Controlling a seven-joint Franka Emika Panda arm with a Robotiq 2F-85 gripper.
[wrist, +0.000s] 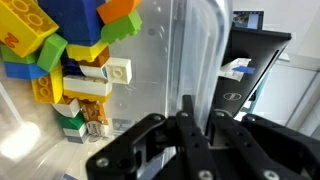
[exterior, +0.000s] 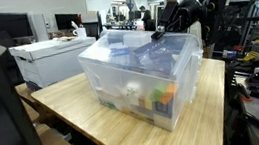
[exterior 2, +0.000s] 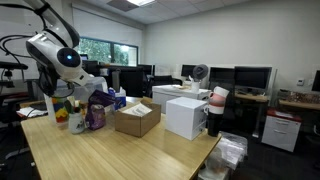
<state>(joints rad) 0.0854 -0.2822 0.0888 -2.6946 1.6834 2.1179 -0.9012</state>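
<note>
The gripper [wrist: 200, 110], jaws pressed together, hangs at the rim of a clear bin [exterior: 185, 75] on a table [exterior: 86, 124]. Bright blocks [wrist: 65, 50] lie heaped inside.

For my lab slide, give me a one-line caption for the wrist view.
Closed gripper at the wall of the clear plastic bin, bright toy blocks piled inside.

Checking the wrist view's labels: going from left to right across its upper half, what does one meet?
Coloured toy blocks → clear bin wall → black frame
</note>
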